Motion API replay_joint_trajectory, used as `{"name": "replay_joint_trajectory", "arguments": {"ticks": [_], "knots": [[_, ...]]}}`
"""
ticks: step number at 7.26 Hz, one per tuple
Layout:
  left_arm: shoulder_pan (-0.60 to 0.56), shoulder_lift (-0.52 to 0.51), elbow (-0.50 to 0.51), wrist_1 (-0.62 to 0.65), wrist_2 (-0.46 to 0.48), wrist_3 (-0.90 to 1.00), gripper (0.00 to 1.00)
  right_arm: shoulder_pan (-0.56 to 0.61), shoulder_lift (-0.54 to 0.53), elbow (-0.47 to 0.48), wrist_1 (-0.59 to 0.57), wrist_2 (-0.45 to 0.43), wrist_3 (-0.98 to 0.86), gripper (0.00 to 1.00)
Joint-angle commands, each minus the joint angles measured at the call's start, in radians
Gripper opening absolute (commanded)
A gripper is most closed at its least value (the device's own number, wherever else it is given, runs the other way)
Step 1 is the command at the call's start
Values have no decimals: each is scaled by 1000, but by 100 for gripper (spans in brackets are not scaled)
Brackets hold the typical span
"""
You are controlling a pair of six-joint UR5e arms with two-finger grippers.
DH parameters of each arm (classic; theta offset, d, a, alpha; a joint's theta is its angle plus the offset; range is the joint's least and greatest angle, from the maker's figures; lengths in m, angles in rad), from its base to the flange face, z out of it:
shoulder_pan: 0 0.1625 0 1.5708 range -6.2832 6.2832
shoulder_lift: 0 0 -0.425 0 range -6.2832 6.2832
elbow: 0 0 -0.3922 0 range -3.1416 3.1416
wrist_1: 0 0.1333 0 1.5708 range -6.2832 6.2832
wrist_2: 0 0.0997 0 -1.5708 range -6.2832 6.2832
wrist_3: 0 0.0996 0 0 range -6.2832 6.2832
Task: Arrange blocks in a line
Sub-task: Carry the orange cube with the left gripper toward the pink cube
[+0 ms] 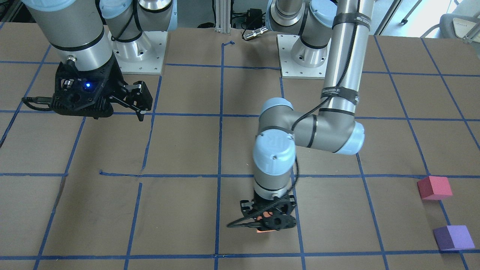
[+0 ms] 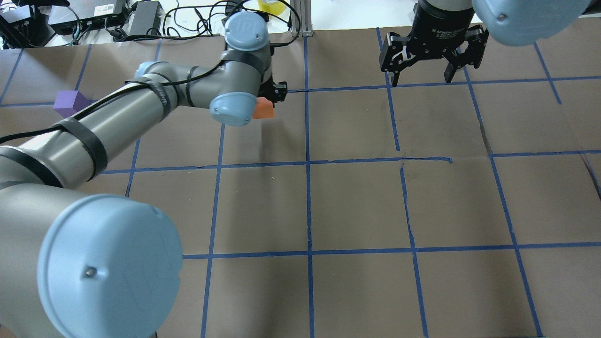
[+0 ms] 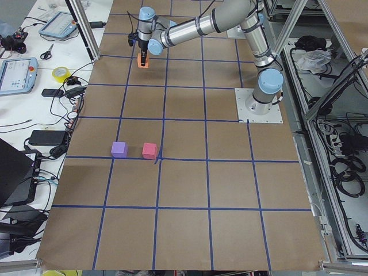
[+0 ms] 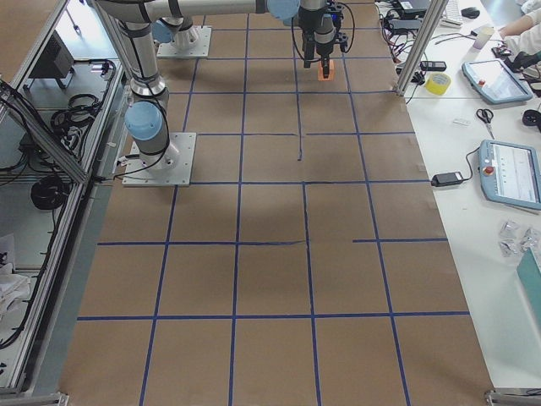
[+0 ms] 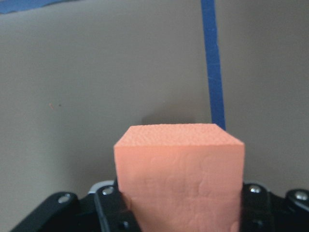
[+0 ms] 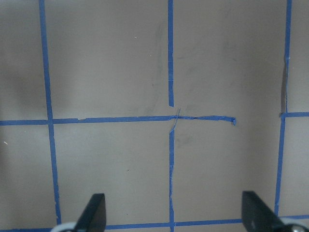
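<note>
Now left end effector clamped on orange block; right end effector apart; joint cap light blue.

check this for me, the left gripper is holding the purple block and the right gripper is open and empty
Wrong colour: the left gripper holds the orange block, as the left wrist view shows; the purple block sits on the table. The right gripper is open and empty.
</note>
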Motion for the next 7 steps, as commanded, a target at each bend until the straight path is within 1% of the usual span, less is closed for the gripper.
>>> {"name": "replay_joint_trajectory", "arguments": {"ticks": [1, 2, 4, 5, 6, 7], "knots": [[207, 47, -30, -16, 0, 31, 10, 1, 1, 0, 1, 0, 0, 100], [293, 72, -56, -45, -11, 81, 0, 3, -1, 0, 1, 0, 0, 100], [445, 103, -60, -44, -12, 339, 0, 1, -1, 3, 0, 0, 0, 100], [510, 101, -61, -35, -17, 500, 0, 3, -1, 5, 1, 0, 0, 100], [618, 89, -66, -42, -116, 544, 0, 3, -1, 5, 1, 0, 0, 100], [717, 71, -60, -44, -168, 650, 0, 3, -1, 5, 1, 0, 0, 100]]}}
